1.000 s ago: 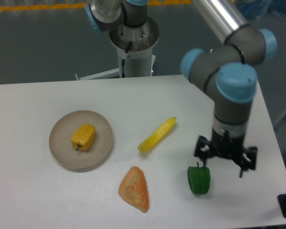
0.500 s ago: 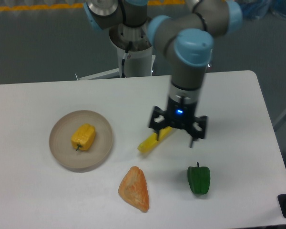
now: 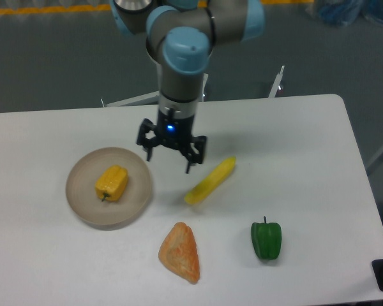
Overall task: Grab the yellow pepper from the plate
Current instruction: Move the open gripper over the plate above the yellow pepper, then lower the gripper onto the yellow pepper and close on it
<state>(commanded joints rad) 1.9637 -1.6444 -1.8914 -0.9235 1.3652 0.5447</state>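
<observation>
Two peppers (image 3: 112, 183) (image 3: 266, 240) — one plate (image 3: 83, 204)

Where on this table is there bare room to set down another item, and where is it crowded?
Bare: the left end beyond the plate, the back right corner, and the right side above the green pepper. Crowded: the centre and left of centre, where the yellow pepper, gripper, long yellow piece and orange wedge cluster.

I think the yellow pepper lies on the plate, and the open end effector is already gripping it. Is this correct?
Not quite. The yellow pepper does lie on the plate, but the camera view shows the open end effector to the right of the plate, apart from the pepper and holding nothing.
</observation>
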